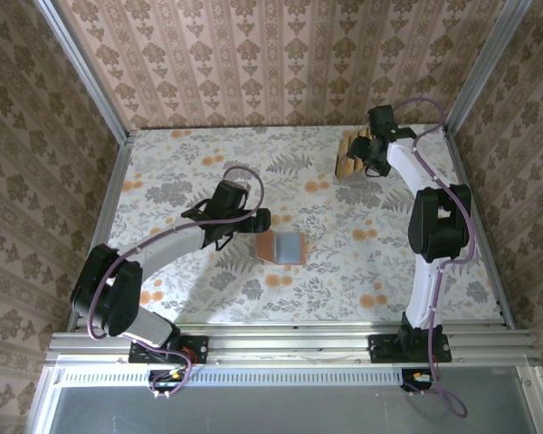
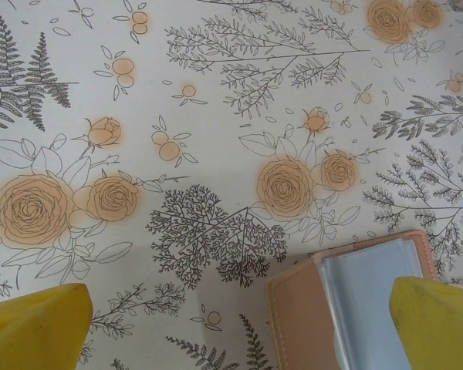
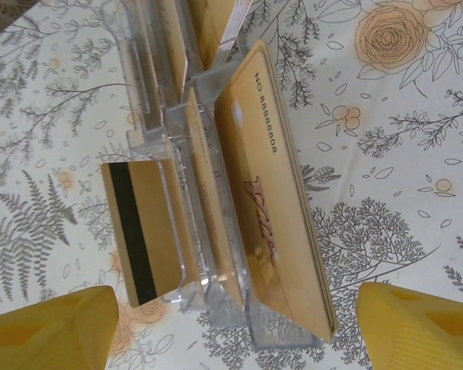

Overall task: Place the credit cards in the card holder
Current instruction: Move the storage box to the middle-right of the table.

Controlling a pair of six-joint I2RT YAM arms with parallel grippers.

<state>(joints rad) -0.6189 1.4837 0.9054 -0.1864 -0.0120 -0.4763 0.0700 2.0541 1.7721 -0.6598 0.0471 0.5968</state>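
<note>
Salmon card holder [image 2: 347, 301] lies open, pockets up, our left gripper [image 2: 235, 327] spread by it. Our right gripper [image 3: 231, 327], also spread, frames the racked credit cards [image 3: 270, 223] for picking.

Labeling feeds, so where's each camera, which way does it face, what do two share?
Top external: above and behind, looking down on the table; left arm, right arm show.
Left wrist: looks down past its yellow fingers at the card holder.
Right wrist: faces the credit cards past its yellow fingers.
Shared by top, left wrist: card holder.
</note>
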